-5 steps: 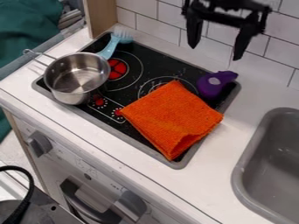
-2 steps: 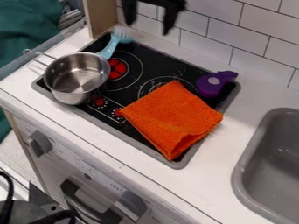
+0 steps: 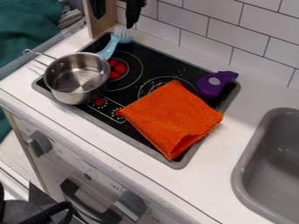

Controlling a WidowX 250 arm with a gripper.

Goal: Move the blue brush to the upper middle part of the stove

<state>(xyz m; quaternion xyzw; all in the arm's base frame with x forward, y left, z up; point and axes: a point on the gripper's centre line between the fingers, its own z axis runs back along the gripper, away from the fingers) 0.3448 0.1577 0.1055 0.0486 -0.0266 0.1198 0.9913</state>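
Observation:
My gripper (image 3: pixel 116 18) hangs at the top edge, left of centre, above the brush; its two fingers stand apart with nothing between them, so it is open. The light blue brush (image 3: pixel 109 47) lies at the stove's upper left corner, bristles toward the wall, its handle running down to the pot's rim. The black stove (image 3: pixel 159 62) is set in the white counter with a grey frame around it.
A steel pot (image 3: pixel 76 78) sits on the stove's left part, its wire handle pointing up-left. An orange cloth (image 3: pixel 172 118) covers the lower right part. Beside it lies a purple object (image 3: pixel 212 85). A grey sink (image 3: pixel 271 166) is at right; a tiled wall (image 3: pixel 201 33) runs behind.
The gripper has travelled left along the top edge, from above the stove's right side to above the brush. The brush, pot, cloth and purple object have stayed in place.

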